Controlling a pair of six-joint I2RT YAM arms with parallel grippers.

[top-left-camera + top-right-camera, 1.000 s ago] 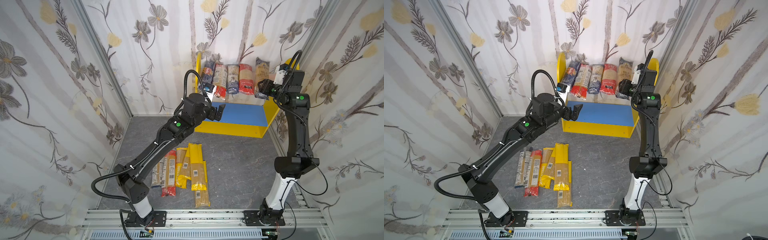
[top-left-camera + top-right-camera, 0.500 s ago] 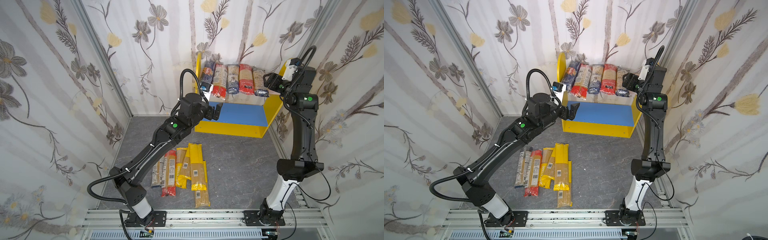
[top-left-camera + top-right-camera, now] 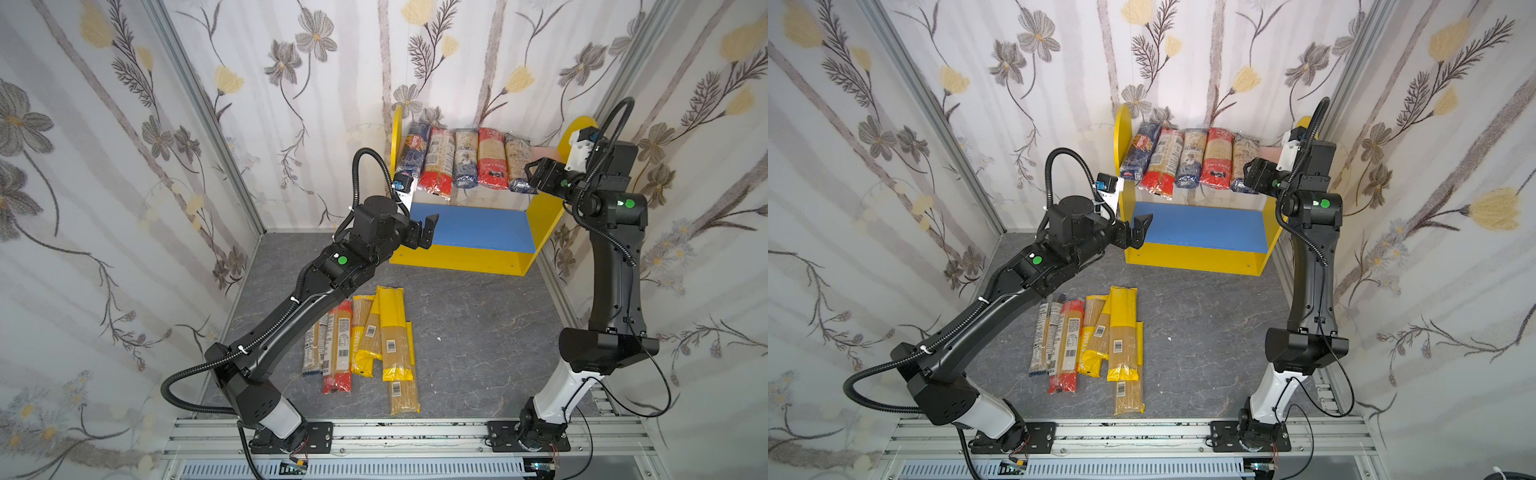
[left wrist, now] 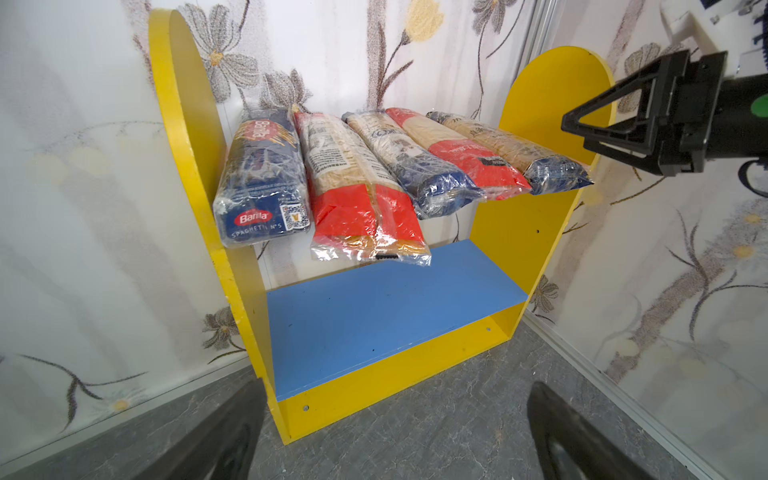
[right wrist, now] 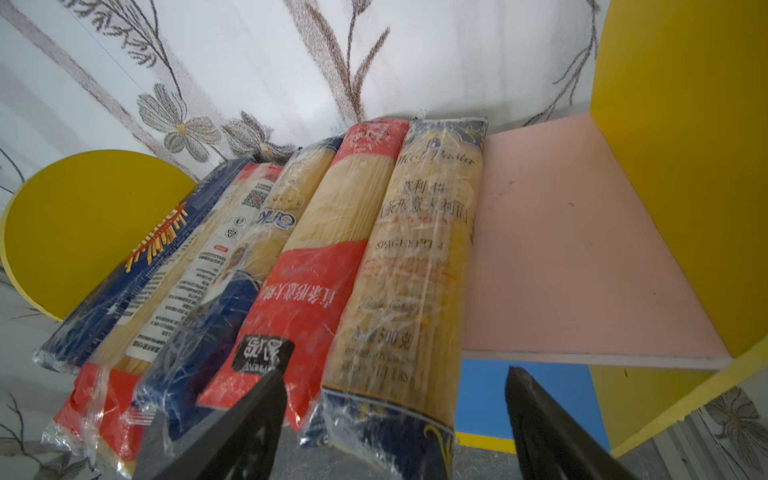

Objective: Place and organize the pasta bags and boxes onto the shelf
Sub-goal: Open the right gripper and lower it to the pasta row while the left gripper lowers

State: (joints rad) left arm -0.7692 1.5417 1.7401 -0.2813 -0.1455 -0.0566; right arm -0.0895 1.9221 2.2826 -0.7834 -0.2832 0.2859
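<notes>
The shelf (image 3: 461,259) (image 3: 1192,262) stands against the back wall. Several pasta packets lie side by side on its pink upper board (image 5: 561,249), and their ends overhang the front. Its blue lower board (image 4: 386,307) is bare. My right gripper (image 3: 531,178) (image 3: 1246,178) (image 5: 390,419) is open just in front of the dark blue end of the rightmost packet (image 3: 517,160) (image 5: 419,257), not touching it. My left gripper (image 3: 428,232) (image 3: 1139,232) (image 4: 395,436) hangs open and holds nothing by the shelf's left front corner. More packets (image 3: 374,332) (image 3: 1096,336) lie in a loose pile on the floor.
Flowered walls close in the back and both sides. The shelf's yellow right side panel (image 5: 685,166) stands close beside my right gripper. A strip of pink board lies bare between it and the rightmost packet. Grey floor (image 3: 478,332) stretches from the pile to the right arm's base.
The rightmost packet, held tilted over the upper board a second ago, now lies flat there. My right gripper has let go, opened and drawn back. The left arm has pulled back slightly.
</notes>
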